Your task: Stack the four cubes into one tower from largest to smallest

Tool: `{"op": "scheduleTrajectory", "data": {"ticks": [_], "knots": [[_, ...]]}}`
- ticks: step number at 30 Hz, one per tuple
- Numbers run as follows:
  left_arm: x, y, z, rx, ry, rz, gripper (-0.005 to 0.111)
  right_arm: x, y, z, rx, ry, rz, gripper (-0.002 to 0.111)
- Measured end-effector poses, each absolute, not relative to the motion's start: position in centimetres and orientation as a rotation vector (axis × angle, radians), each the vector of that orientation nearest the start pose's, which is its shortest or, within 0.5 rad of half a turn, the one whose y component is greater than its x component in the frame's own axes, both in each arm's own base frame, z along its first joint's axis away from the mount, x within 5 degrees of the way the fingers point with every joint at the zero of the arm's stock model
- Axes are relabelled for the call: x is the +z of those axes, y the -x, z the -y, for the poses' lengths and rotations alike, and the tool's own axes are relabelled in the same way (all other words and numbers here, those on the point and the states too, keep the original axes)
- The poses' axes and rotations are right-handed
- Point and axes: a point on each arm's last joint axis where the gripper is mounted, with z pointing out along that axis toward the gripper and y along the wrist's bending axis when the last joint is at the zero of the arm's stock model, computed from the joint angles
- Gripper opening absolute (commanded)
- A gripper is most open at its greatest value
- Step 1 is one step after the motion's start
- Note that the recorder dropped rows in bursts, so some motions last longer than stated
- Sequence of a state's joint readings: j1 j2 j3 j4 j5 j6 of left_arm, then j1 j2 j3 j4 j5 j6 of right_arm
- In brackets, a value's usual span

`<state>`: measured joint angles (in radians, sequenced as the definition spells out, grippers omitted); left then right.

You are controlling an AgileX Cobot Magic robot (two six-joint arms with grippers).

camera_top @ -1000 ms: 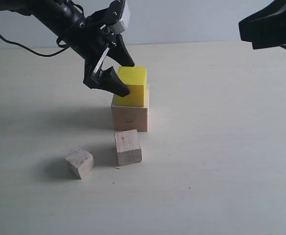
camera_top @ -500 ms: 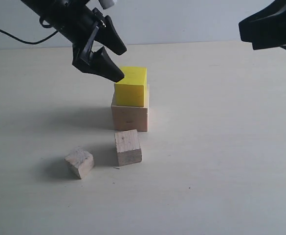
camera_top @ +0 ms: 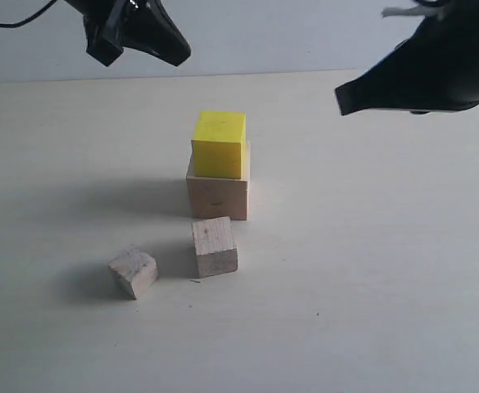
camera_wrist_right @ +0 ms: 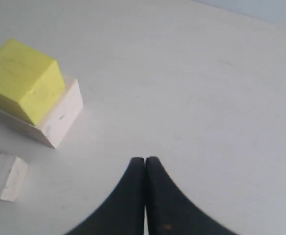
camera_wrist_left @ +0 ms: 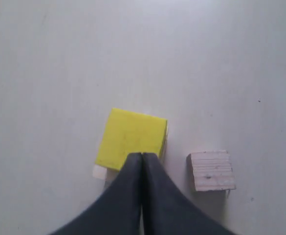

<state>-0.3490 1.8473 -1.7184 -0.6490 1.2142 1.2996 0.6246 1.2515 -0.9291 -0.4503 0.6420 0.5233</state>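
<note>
Left gripper (camera_top: 178, 56): jaws closed, empty, high at back-left. Grey cube (camera_top: 133, 272): on table (camera_top: 386, 286), front-left. Small wood cube (camera_top: 214, 246): just in front of stack, apart from it, below and camera-ward of left gripper. Yellow cube (camera_top: 219, 144) on large cube (camera_top: 217, 196), top bare. Right gripper (camera_top: 343, 100): closed, empty, high at right. Likely next: small wood cube onto yellow; neither arm clearly nearer.

The pale table (camera_top: 370, 270) carries a large wood cube (camera_top: 216, 199) at centre, a smaller wood cube (camera_top: 214, 246) just below. The smallest cube (camera_top: 133, 272), perhaps greyish, lies lower left.
</note>
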Motion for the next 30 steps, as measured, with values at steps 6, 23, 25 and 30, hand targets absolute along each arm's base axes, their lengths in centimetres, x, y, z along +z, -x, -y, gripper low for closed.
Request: {"op": "scheduleTrajectory", "data": {"ticks": [6,23,25,30], "knots": [[34.4,-34.4,16.5,-0.442,-1.455,-2.189,0.0,23.2,-26.3,-14.9,-0.015,0.388,-2.498,0.0],[30.9,-33.7,15.9,-0.555,-1.031,-2.614,0.0,14.4,-38.4,-13.2,0.918,0.036,-2.859,0.0],[30.8,-33.7,15.9,-0.557,-1.022,-2.621,0.0,13.8,-38.5,-13.7,0.997,0.025,-2.841,0.0],[30.8,-33.7,15.9,-0.56,-1.006,-2.629,0.0,13.1,-39.0,-14.3,1.115,0.004,-2.779,0.0]]}}
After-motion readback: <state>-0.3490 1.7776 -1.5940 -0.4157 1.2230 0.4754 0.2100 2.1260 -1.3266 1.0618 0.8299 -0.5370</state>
